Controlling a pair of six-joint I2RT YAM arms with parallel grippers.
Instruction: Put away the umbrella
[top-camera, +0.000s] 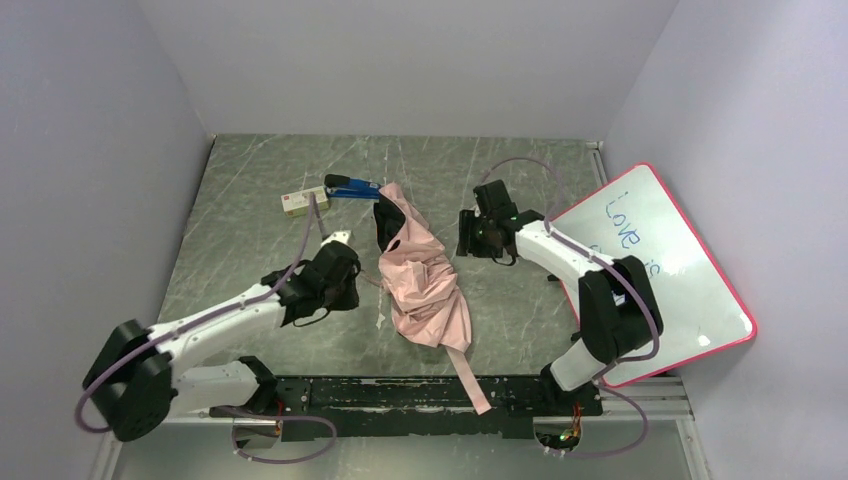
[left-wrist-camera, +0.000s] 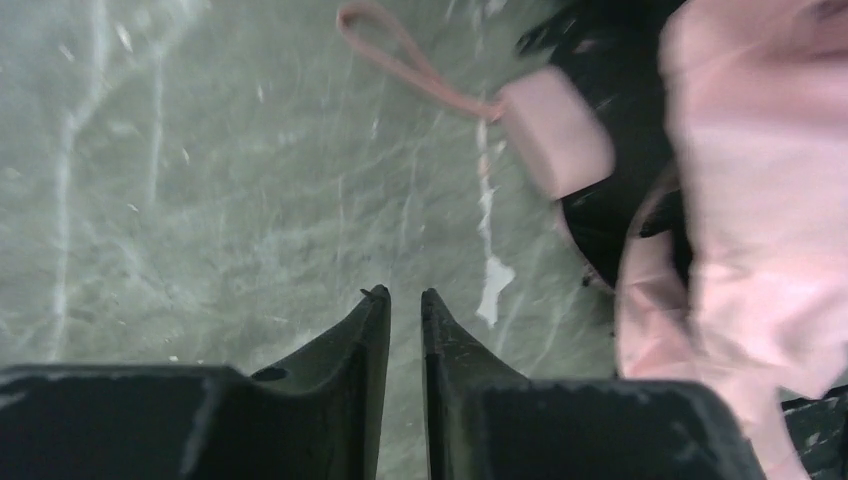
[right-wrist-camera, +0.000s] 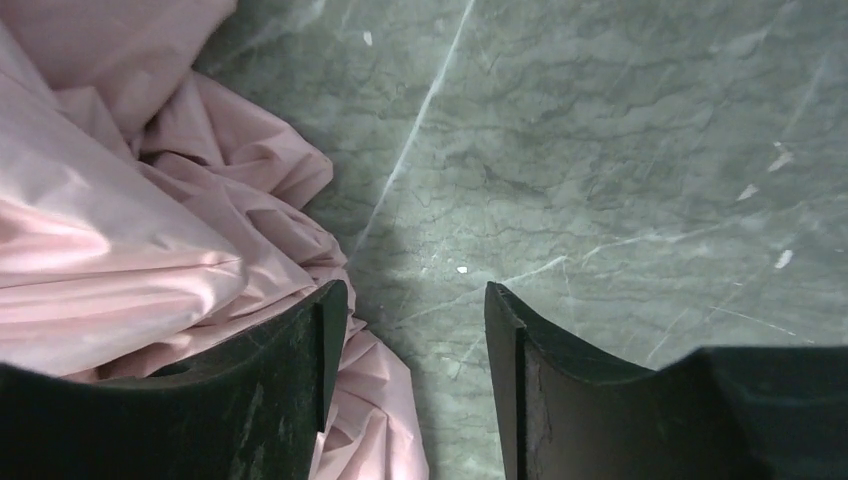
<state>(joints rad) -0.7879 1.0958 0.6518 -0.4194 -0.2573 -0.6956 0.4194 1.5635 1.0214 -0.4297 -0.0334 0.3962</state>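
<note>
Grey-green marbled tabletop (top-camera: 250, 190), streaked with white veins and scuffs, boxed in by plain pale walls on three sides. On your right a red-framed whiteboard (top-camera: 660, 270) with blue handwriting leans at the table edge. At the far left-centre there's a small pale box (top-camera: 300, 203) with a blue-and-black tool (top-camera: 350, 187) just beside it.

Your umbrella (top-camera: 425, 285) lies collapsed mid-table between the two arms: thin pink fabric, crumpled and loosely creased, with dark inner parts showing at its far end. A long flat strap (top-camera: 470, 375) trails off its near end across the black base rail (top-camera: 400, 395).

Your left arm runs low and diagonal from its base toward the umbrella's left side. The left gripper (left-wrist-camera: 405, 295) sits over bare table, its black tapered fingers nearly together with only a narrow slit between them and nothing in it. Ahead of it are the blocky pink handle (left-wrist-camera: 555, 135) and a thin cord loop (left-wrist-camera: 400, 50), neither touched.

Your right arm is folded at the elbow, wrist reaching in toward the umbrella's right side. The right gripper (right-wrist-camera: 415, 290) has its fingers well apart, pink fabric and bare stone between them. One finger sits at the edge of the fabric, which it doesn't grip; I can't tell whether they touch.
</note>
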